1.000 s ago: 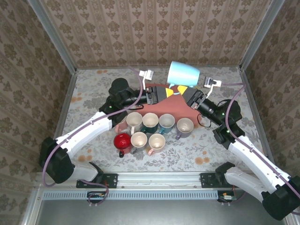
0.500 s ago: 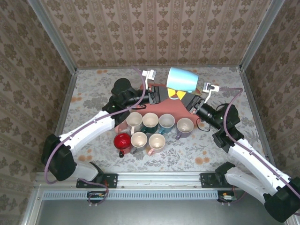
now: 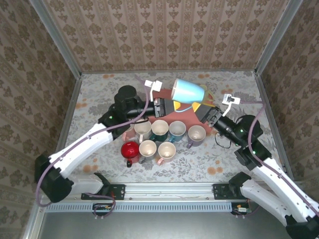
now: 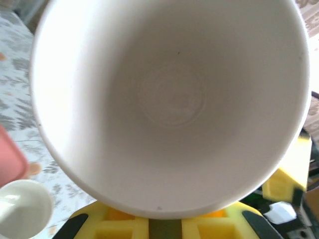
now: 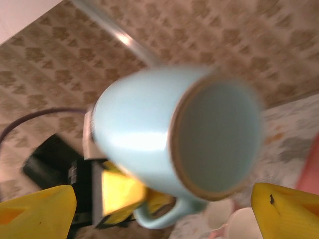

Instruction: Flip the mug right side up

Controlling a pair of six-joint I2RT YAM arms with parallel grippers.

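Top view: light-blue mug (image 3: 192,91) hangs on its side in the air over the far middle of the table (image 3: 99,94), mouth toward the left arm, behind a cluster of upright mugs (image 3: 160,129); left gripper (image 3: 178,105) is clamped on its underside, and right gripper (image 3: 202,103) sits just beside the base w/ jaws spread. Left wrist: the mug's mouth (image 4: 169,99) faces the cam straight on, white inside, w/ the left gripper's (image 4: 164,226) yellow fingers tucked under the lower rim. Right wrist: the mug's base (image 5: 149,139) faces the cam, handle at the bottom; the right gripper's (image 5: 160,211) fingers (image 5: 286,209) stand wide apart either side, not touching it, while the left gripper (image 5: 117,191) pinches it near the handle.
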